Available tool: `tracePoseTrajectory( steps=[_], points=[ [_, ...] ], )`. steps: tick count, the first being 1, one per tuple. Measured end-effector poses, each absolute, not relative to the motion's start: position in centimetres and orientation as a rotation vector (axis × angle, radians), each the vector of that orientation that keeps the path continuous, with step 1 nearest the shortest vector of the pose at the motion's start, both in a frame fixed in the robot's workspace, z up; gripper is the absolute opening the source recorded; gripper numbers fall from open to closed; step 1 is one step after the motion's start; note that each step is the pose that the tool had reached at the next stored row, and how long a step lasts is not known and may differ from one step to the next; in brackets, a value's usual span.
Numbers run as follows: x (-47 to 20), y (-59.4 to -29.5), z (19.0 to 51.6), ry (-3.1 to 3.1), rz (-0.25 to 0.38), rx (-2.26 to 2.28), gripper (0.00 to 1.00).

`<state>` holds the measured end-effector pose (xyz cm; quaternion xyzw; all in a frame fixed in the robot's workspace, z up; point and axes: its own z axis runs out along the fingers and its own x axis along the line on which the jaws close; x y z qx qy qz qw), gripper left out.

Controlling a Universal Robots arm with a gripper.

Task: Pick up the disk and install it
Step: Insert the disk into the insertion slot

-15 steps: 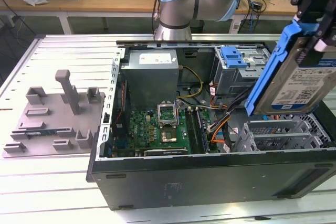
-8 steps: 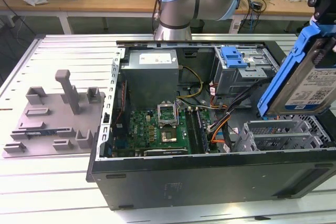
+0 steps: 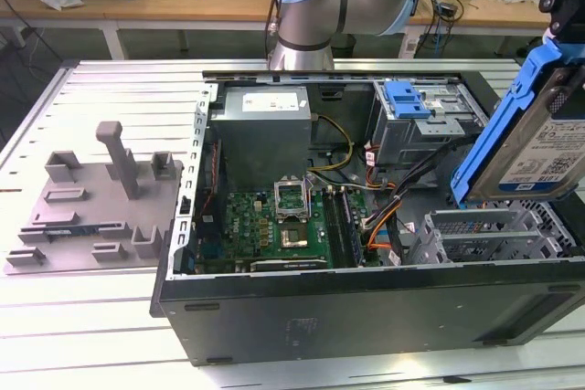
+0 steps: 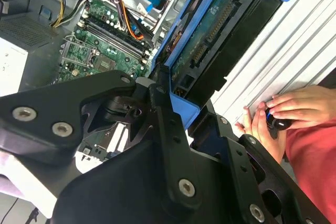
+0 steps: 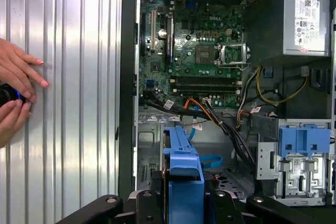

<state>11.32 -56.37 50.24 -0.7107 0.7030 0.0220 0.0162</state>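
Black end effector fingers, closest to the lens in both wrist views, pinch the disk by its blue frame. The pick-up looks done. In the exterior view the disk hangs in the air, tilted on edge, over the case at the exterior view's right end. Installing appears undone, since the disk sits in no bay and hovers above a perforated cage.

The open case lies on its side on a slatted metal worktop. Inside it are a green board, a grey box with a white sticker, orange and yellow cables, and a second cage topped by a blue clip.

A grey fixture rests on the worktop beside the case. A person's hands lie on the worktop, apart from the case, around a small dark device.
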Motion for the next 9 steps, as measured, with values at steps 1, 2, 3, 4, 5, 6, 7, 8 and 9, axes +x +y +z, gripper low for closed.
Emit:
tracePoseTrajectory(
  steps=[1,2,3,4,5,6,7,8,9],
  points=[
    [11.32,-56.36,50.23,2.186,0.069,-2.210,0.37],
    [11.32,-56.32,50.23,2.186,0.068,-2.210,0.37],
    [11.32,-56.30,50.23,2.186,0.068,-2.210,0.37],
    [11.32,-56.24,50.20,2.186,0.068,-2.210,0.37],
    [11.32,-56.18,50.18,2.186,0.068,-2.210,0.37],
    [11.32,-56.05,50.14,2.186,0.068,-2.210,0.37],
    [11.33,-55.84,50.07,2.186,0.068,-2.210,0.37],
    [11.33,-55.74,50.04,2.186,0.068,-2.210,0.37],
    [11.33,-55.66,50.01,2.187,0.068,-2.210,0.37]
  ],
)
